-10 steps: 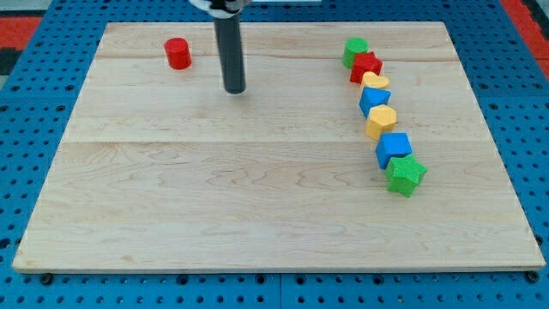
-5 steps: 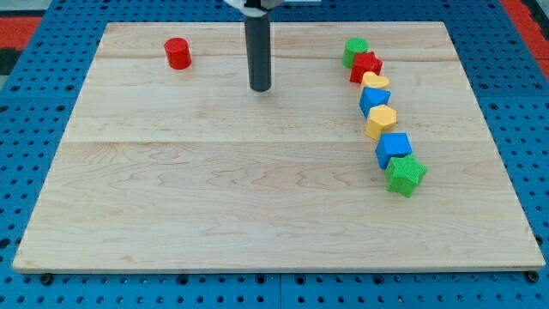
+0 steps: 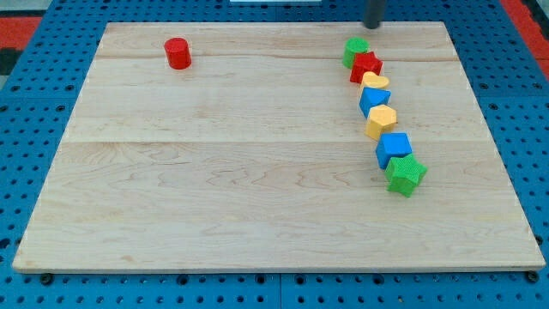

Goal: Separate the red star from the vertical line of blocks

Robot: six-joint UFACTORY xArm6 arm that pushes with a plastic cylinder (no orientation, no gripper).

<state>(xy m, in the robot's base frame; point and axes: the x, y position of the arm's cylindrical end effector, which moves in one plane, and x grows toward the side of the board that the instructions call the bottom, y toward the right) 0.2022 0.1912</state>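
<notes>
The red star (image 3: 366, 66) sits second from the top in a slanted vertical line of blocks at the view's right. Above it is a green block (image 3: 355, 50). Below it come a yellow block (image 3: 375, 81), a blue triangle (image 3: 374, 99), a yellow hexagon (image 3: 382, 121), a blue cube (image 3: 394, 148) and a green star (image 3: 405, 175). My tip (image 3: 374, 26) is at the view's top edge, just above and right of the green block, apart from it.
A red cylinder (image 3: 177, 53) stands alone at the board's top left. The wooden board (image 3: 214, 172) lies on a blue pegboard surface.
My tip has moved from the board's upper middle to the right and up, to the top edge near the line of blocks. No block has moved.
</notes>
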